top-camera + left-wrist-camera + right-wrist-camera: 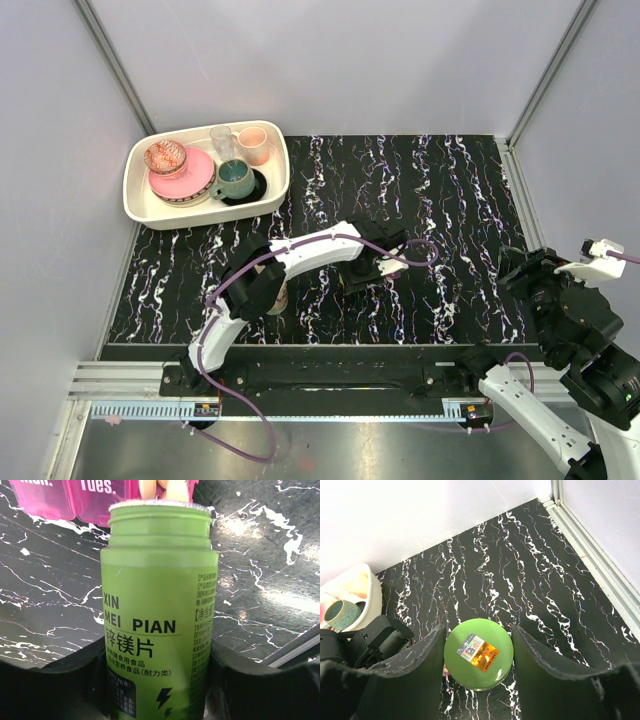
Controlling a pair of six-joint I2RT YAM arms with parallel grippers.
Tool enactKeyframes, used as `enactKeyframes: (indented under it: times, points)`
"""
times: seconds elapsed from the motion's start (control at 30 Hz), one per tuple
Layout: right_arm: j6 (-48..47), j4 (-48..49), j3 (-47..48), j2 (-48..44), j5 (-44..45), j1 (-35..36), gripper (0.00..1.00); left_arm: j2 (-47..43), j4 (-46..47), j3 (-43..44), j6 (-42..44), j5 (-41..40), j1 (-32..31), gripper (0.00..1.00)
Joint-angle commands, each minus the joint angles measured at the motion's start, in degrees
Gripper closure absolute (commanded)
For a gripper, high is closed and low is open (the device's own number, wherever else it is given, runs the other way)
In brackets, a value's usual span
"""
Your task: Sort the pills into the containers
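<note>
Now: lime-green bottle (160, 580), uncapped, black "XIN MEI PIAN" lettering, clamped in left end effector (159, 667); right end effector (478, 632) grips green cap (479, 655) bearing orange sticker

Tabletop before me: black slab with white marble-like streaks (440, 200); soft glare patches (235, 527) in my left wrist view.
Walls: plain pale lilac-grey panels (350, 60), three sides.
Corners: two slanting grey metal posts (112, 62).
Near edge: silver slotted aluminium rail (120, 378).
My right: pale metal channel (590, 550) along wall foot.
Light: even, diffuse.
</note>
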Motion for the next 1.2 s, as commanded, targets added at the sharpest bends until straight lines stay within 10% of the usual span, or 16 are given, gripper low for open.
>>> enactKeyframes:
  times: [0.0, 1.17]
  points:
    - [0.8, 0.4, -0.1, -0.3, 1.3, -0.1, 1.00, -0.3, -0.8, 3.1, 0.9, -1.8, -0.3, 1.00]
    - [0.8, 0.4, 0.6, 0.0, 0.9, -0.2, 1.00, -5.5, 6.9, -6.1, -1.5, 1.1, -0.1, 1.00]
